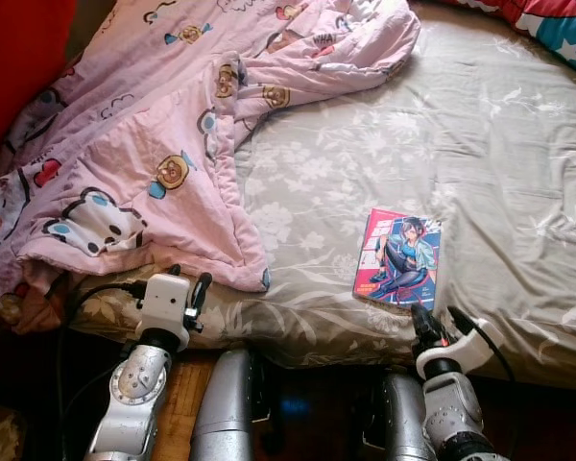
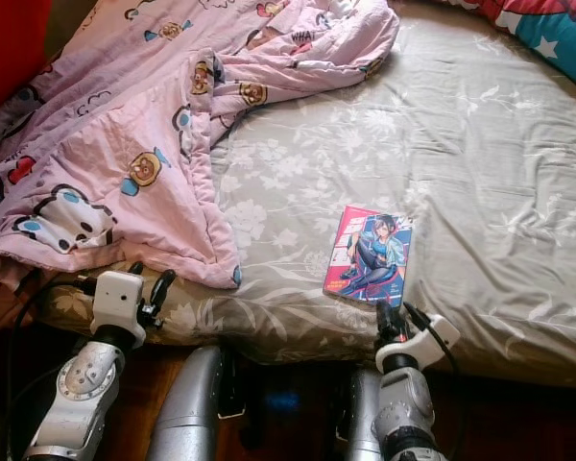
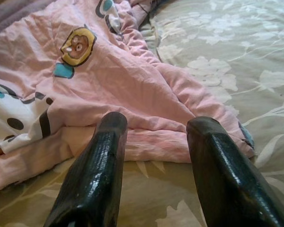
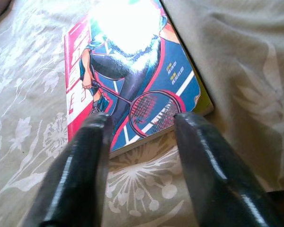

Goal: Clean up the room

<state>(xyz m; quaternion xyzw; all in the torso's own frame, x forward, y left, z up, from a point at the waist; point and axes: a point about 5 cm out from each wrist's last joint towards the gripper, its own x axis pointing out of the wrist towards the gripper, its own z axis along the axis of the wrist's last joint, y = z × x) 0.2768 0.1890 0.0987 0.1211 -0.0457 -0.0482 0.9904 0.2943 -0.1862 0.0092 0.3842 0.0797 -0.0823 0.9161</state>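
Bed (image 1: 480, 173): broad mattress under a grey-beige sheet printed with pale flowers, cloth matte and lightly creased, near edge rounding down toward the robot. Quilt (image 1: 154, 144): pink, soft, quilted cotton with cartoon animal prints, rumpled in thick folds over the left part of the bed and running up to its far side; its near hem lies bunched at the bed's near edge. A red, blue and white starred cushion (image 1: 557, 34) sits at the bed's far right corner. Book (image 1: 398, 257): thin, flat, rectangular paperback with a glossy cover, magenta border, drawn figure holding a racket; it lies face up on the sheet close to the bed's near edge, right of the quilt and apart from it. Strong glare washes out the upper cover in the right wrist view. Left gripper (image 1: 188, 288): white housing, textured black fingers apart, hovering at the bed's near edge just short of the quilt hem, not touching it. Right gripper (image 1: 440, 325): black fingers apart, poised at the bed's near edge just before the book's near corner, with the lower edge of the cover seen between the fingertips; holding nothing.
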